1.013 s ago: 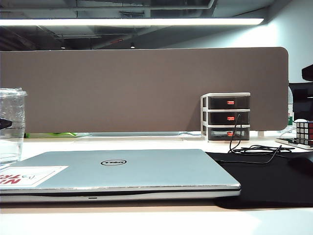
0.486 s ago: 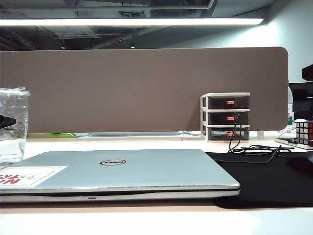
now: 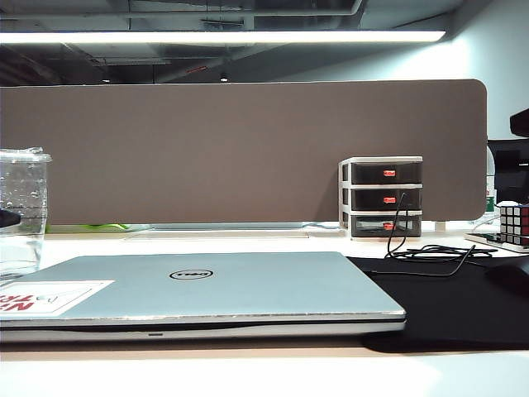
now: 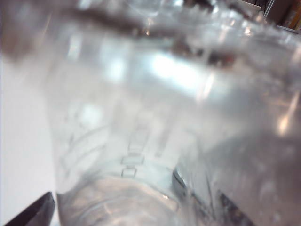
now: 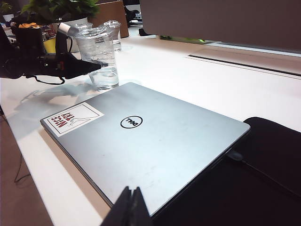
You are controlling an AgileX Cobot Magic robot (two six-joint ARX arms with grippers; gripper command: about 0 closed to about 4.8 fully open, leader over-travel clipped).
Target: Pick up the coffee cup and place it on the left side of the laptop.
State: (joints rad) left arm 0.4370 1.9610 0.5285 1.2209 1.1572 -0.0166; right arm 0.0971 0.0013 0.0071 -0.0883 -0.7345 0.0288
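Left of the laptop [image 3: 207, 285], coffee cup [image 3: 20, 211] stands upright on the desk, lid on, some clear liquid at the bottom. Left gripper [image 5: 94, 67] beside it, fingers spread, not gripping. Right gripper [image 5: 130, 207] over laptop's near edge, fingers pressed together, empty.

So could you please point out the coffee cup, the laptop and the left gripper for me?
coffee cup [image 5: 99, 56], right wrist view, clear side wall.
laptop [image 3: 248, 285], exterior view, bare lid.
left gripper [image 5: 89, 67], right wrist view, between its fingertips beside the cup.
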